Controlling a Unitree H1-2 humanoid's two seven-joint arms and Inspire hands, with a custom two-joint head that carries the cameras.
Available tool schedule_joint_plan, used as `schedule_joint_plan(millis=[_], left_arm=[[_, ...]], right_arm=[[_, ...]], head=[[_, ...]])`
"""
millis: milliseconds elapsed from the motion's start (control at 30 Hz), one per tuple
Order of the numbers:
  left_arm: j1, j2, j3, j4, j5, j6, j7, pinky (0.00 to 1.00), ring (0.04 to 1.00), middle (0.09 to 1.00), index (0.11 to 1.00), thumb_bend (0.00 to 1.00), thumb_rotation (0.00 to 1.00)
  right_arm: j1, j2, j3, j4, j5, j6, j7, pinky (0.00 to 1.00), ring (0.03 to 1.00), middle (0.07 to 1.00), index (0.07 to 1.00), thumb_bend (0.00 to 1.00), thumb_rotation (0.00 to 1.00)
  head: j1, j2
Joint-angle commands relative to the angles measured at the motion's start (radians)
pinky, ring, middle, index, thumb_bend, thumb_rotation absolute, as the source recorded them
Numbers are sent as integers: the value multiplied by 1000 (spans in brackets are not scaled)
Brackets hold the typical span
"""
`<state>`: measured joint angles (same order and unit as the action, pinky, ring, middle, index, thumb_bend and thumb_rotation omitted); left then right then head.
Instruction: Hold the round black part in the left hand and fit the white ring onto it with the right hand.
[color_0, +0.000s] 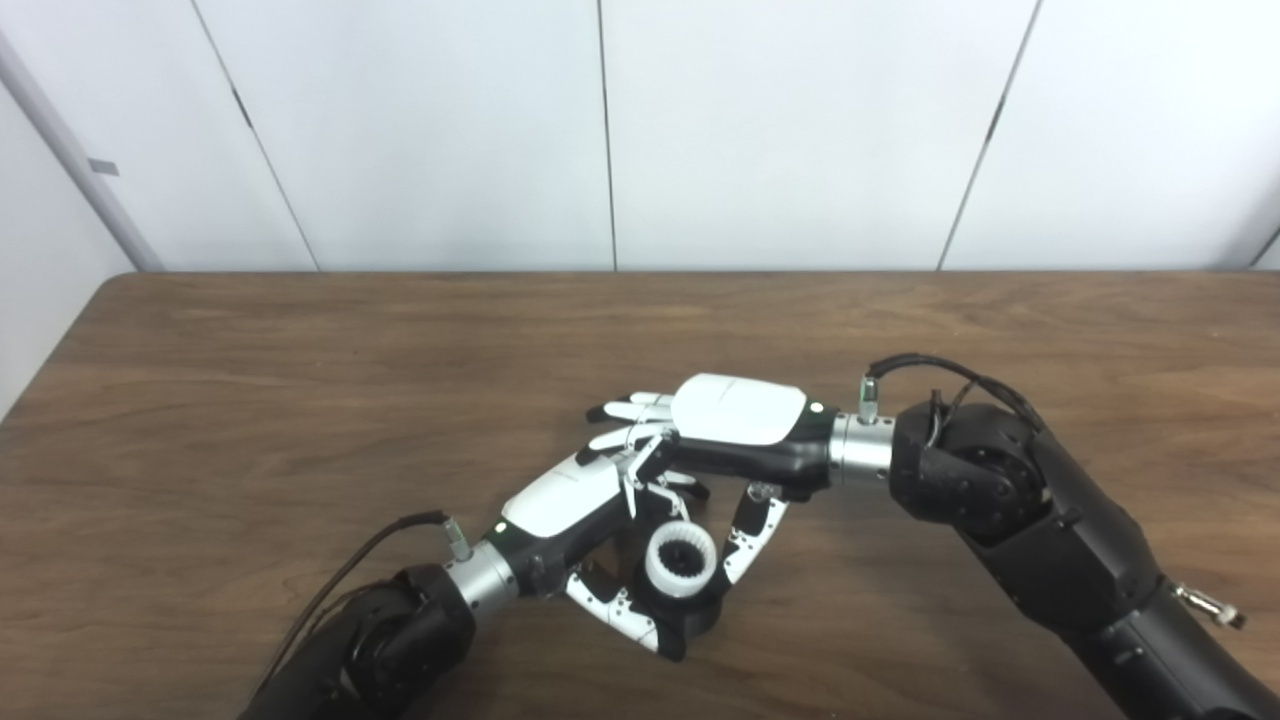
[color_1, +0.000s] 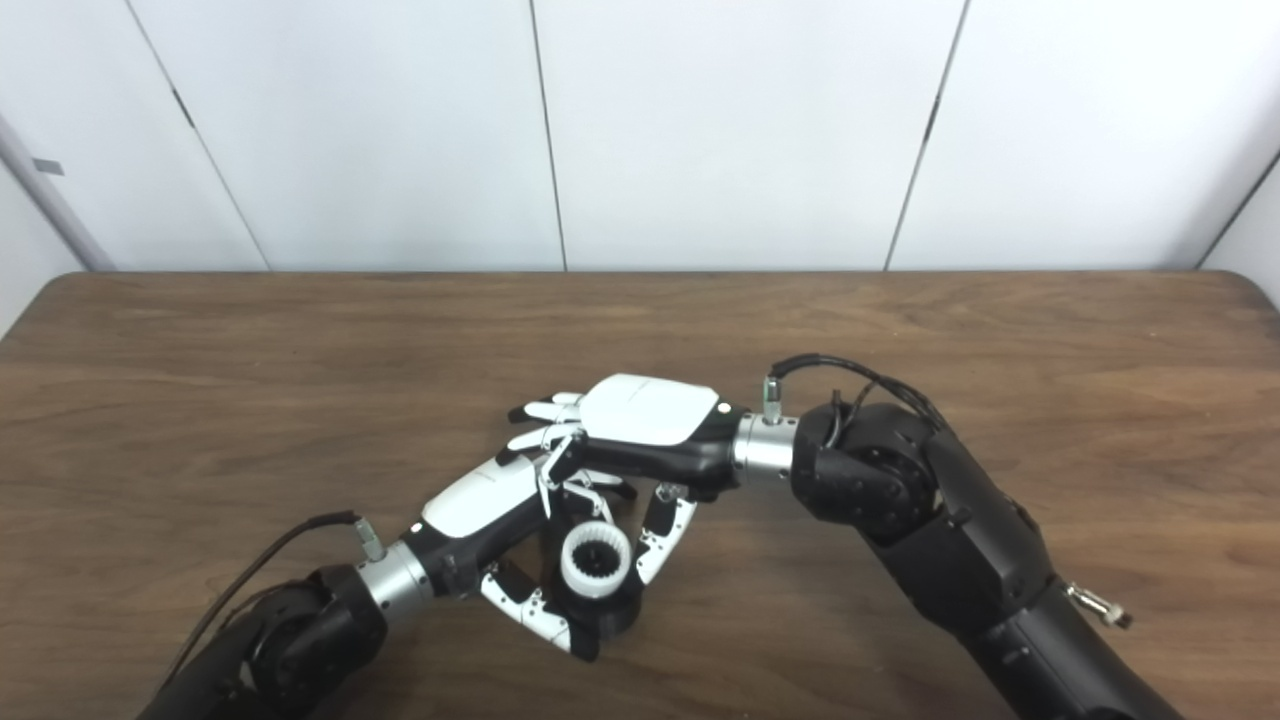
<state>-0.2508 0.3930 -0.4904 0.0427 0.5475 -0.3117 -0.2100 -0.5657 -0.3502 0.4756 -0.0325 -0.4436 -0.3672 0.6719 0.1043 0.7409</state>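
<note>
Two black robot arms enter from the near edge, one at the near left and one at the near right, and meet over the middle of a brown wood-grain worktop (color_0: 300, 380). At the near centre, the left robot hand (color_0: 590, 515), white-backed with black and white fingers, is closed around a round black plastic part (color_0: 690, 612), cupping it from the left and from below. A white ring with a toothed inner edge (color_0: 681, 560) sits on top of that black part, its opening facing upward; how fully it is seated cannot be told. Just beyond and to the right, the right robot hand (color_0: 735, 425), also white-backed, lies palm down over the left one. Its thumb (color_0: 752, 537) reaches down to the right side of the ring, touching or very nearly touching it, while its other fingers (color_0: 630, 410) stretch out to the left above the left robot hand, holding nothing. Whether that thumb actually presses the ring is not clear. Farther back, the worktop runs to its far edge, where pale white wall panels (color_0: 780, 130) with dark vertical seams rise behind it.
</note>
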Motion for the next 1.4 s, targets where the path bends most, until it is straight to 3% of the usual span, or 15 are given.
schedule_joint_plan(millis=[0,567,867,1133,1167,1200,1367], left_arm=[[7,2,-17,-10,31,-11,-42,1000,1000,831,480,524,67],[14,8,-1,-33,19,-2,-62,1000,1000,874,480,525,65],[20,0,3,-35,27,-12,-61,1000,1000,855,480,525,65],[22,1,11,-37,18,-12,-62,1000,1000,851,480,525,64],[22,1,13,-37,14,-11,-64,1000,1000,855,480,525,63],[22,1,15,-37,10,-9,-66,1000,1000,858,480,525,63],[21,-1,22,-44,4,8,-79,1000,1000,869,480,525,63]], right_arm=[[-20,6,1,-20,12,-10,-10,1000,1000,900,480,524,139],[2,5,14,-38,-7,-25,-36,1000,1000,893,480,524,138],[2,4,3,-15,-10,-21,-57,1000,1000,884,480,525,139],[0,-19,22,-43,-9,6,-8,1000,1000,939,489,521,159],[-2,-21,22,-46,-8,10,-2,1000,1000,953,545,844,277],[-3,-24,22,-49,-5,12,4,1000,1000,962,575,950,308],[-4,-40,21,-76,7,30,39,1000,1000,990,626,1000,313]], head=[[0,1],[4,11],[6,16],[6,19],[3,24],[3,26],[4,33]])
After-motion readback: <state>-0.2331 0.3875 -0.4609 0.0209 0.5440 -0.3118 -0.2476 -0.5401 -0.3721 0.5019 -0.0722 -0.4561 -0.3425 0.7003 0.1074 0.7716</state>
